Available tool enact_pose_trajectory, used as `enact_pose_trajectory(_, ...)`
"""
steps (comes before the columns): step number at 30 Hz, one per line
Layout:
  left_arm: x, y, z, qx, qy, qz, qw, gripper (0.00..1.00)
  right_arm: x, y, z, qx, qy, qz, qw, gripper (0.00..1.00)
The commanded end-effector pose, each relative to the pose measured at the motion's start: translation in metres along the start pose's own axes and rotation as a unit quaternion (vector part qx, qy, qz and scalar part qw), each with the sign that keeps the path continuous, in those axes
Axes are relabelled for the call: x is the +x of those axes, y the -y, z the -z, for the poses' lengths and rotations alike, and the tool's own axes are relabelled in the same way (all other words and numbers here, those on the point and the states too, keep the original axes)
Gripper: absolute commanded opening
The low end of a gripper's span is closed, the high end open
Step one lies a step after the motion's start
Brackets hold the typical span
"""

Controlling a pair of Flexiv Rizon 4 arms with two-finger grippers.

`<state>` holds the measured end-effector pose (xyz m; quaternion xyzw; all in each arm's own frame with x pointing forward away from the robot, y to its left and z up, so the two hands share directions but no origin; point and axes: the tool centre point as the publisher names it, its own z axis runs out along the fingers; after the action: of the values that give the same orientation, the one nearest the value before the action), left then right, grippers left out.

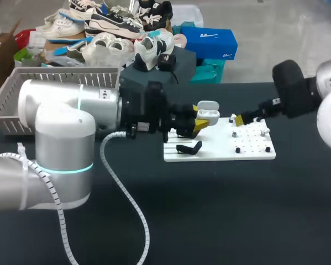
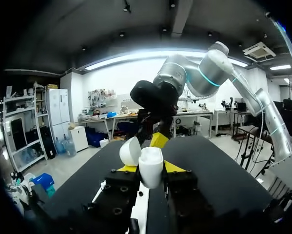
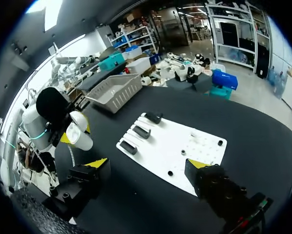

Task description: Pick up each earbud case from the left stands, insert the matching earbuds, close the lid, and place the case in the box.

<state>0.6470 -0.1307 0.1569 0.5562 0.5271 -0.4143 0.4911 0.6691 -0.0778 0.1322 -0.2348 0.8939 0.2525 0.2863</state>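
Between the fingers [image 2: 173, 167] of the left gripper [image 2: 150, 168] a white earbud case [image 1: 210, 115] is clamped from both sides. It is kept upright, with its lid [image 2: 130, 151] hinged open beside the body. From the head camera the case is seen in the air over the far edge of a white board [image 1: 220, 154], at about eleven o'clock from the board's middle. Three black stands [image 3: 142, 131] are set in a row on the board's left part, at nine o'clock from its middle. Small dark pieces [image 1: 237, 149] are dotted over its right part, at three o'clock; what they are cannot be told.

At about one o'clock from the board's middle the right gripper [image 3: 148, 164] is held over the board's right part, near the case but apart from it. Its fingers are spread wide, and the board is seen below between them. From the left wrist camera one yellow tip of that gripper is seen just ahead of the open case.

A pale slatted basket [image 1: 10, 91] is placed at the far left of the dark table [image 1: 237, 221], at about ten o'clock from the board and well apart from it. A white ribbed hose [image 1: 133, 205] of the left arm is looped above the table at about seven o'clock from the board.
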Motion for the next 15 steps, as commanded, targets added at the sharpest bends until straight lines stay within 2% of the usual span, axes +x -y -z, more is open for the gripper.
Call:
enact_pose_trajectory(1, -0.001, 0.013, -0.006, -0.030, 0.072, -0.028, 0.997, 0.00, 0.016, 0.001, 0.018, 0.069, 0.000, -0.006, 0.998, 1.00)
enact_pose_trajectory(7, -0.010, 0.020, -0.012, -0.007, 0.081, -0.024, 0.996, 0.00, 0.025, 0.011, 0.022, 0.067, -0.006, -0.018, 0.998, 1.00)
enact_pose_trajectory(15, -0.004, 0.021, -0.014, -0.005, 0.071, -0.033, 0.997, 0.00, 0.031, 0.019, 0.024, 0.069, -0.007, -0.021, 0.997, 1.00)
